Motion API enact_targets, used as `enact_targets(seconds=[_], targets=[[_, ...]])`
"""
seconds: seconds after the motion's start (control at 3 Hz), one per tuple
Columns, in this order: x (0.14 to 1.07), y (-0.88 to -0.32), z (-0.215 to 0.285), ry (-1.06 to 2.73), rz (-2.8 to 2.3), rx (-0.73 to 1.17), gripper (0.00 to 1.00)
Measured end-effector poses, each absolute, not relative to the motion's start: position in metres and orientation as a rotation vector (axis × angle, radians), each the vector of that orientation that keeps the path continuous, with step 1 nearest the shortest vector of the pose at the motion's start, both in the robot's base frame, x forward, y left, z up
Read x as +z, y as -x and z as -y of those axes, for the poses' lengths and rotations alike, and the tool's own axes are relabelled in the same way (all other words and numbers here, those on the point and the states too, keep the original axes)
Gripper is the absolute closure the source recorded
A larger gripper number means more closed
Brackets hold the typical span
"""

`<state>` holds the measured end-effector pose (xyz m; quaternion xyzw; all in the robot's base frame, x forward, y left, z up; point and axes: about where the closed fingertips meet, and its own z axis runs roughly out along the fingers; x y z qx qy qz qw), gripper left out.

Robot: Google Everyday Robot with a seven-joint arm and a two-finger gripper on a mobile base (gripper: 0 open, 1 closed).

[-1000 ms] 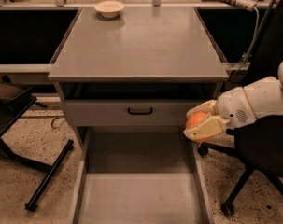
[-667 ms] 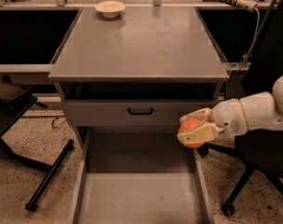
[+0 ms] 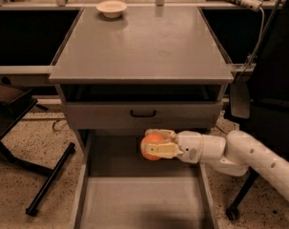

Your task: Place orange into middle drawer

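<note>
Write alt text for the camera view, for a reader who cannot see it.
The gripper, reaching in from the right, holds the orange over the back of the open middle drawer of a grey cabinet. Above it is a drawer front with a black handle; a white bowl sits on the cabinet's top.

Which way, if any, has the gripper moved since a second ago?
Yes. The gripper, shut on the orange, has shifted left: from well right of the black handle to almost beneath it, above the middle drawer.
</note>
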<state>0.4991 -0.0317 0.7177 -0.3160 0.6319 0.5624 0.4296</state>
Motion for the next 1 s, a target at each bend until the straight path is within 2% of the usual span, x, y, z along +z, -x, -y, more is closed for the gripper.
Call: enact_targets(seconds=[0.33,1.0], targets=[[0.681,-0.501,0.006,0.719,-1.596,1.346,1.00],[0.645,-0.498,0.035,0.812,-1.902,0.890,1.00]])
